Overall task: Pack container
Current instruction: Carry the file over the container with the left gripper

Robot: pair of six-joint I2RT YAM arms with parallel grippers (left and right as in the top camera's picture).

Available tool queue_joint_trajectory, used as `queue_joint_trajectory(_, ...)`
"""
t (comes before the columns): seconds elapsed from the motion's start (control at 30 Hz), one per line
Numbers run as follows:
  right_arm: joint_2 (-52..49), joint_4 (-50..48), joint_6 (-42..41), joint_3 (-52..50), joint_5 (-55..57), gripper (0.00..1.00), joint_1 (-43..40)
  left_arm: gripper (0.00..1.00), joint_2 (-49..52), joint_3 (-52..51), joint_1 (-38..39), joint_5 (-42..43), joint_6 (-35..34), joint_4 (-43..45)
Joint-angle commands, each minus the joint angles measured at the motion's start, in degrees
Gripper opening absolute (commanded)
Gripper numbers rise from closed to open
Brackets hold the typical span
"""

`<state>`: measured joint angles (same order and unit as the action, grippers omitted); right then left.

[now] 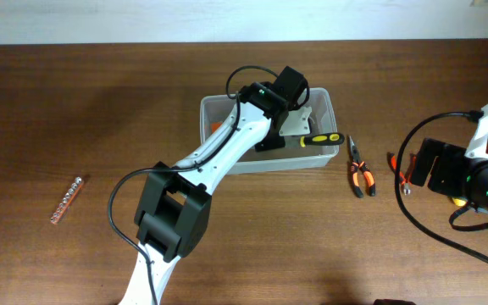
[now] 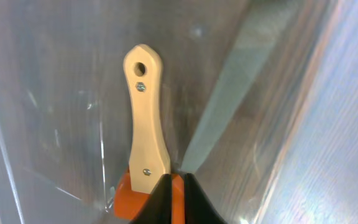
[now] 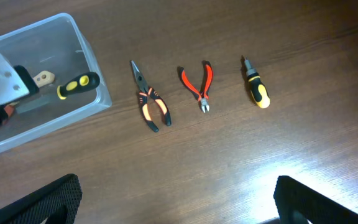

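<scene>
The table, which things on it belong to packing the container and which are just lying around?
Job: container, with the yellow-handled tool and wooden-handled tool in it; likely next: pliers, red cutters, screwdriver.
Lying about, probably: beaded strip, far left.

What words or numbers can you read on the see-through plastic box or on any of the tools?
No words, numbers or signs can be read in any view.
Clear plastic rectangular container: no label shows.
Pale wooden-handled tool: two screws and a hole, no print.
Yellow-and-black handled tool, black-and-orange pliers, red cutters, yellow-and-black screwdriver: any marks are too small to tell.
</scene>
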<state>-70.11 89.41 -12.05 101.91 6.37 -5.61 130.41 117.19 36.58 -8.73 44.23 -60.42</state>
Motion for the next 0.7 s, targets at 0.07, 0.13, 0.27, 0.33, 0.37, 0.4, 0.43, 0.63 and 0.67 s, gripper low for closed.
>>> queue_joint_trajectory(0.07,-0.1,0.0,-0.5,0.4,-0.6,0.99,-0.5,0.17,-4.3,5.8,-0.3,6.8,-7.2,-0.7)
queue_joint_trajectory(0.13,-0.1,0.0,-0.5,0.4,-0.8,0.99,-0.5,0.19,-6.2,6.9,-0.2,13.8,-7.1,-0.7)
queue_joint_trajectory(0.27,-0.1,0.0,-0.5,0.4,-0.8,0.99,-0.5,0.55,-8.6,7.5,0.7,22.5,-3.2,0.3)
queue_joint_trajectory(0.33,-0.1,0.0,-0.5,0.4,-0.8,0.99,-0.5,0.71,-8.5,7.5,1.2,22.6,-1.9,0.4)
queue_joint_trajectory(0.37,-0.1,0.0,-0.5,0.4,-0.8,0.99,-0.5,0.73,-8.2,7.5,1.2,22.8,-1.2,0.4)
queue_joint_trajectory(0.4,-0.1,0.0,-0.5,0.4,-0.8,0.99,-0.5,0.74,-7.8,7.5,1.2,23.5,-0.5,0.3)
queue_joint_trajectory(0.43,-0.1,0.0,-0.5,0.4,-0.8,0.99,-0.5,0.76,-7.6,7.5,1.2,24.9,0.6,0.2)
queue_joint_trajectory(0.63,-0.1,0.0,-0.5,0.4,-0.8,0.99,-0.5,0.76,-5.4,7.5,1.5,34.7,6.7,0.2)
queue_joint_trajectory(0.67,-0.1,0.0,-0.5,0.4,-0.8,0.99,-0.5,0.76,-5.0,7.5,1.7,35.3,6.7,0.3)
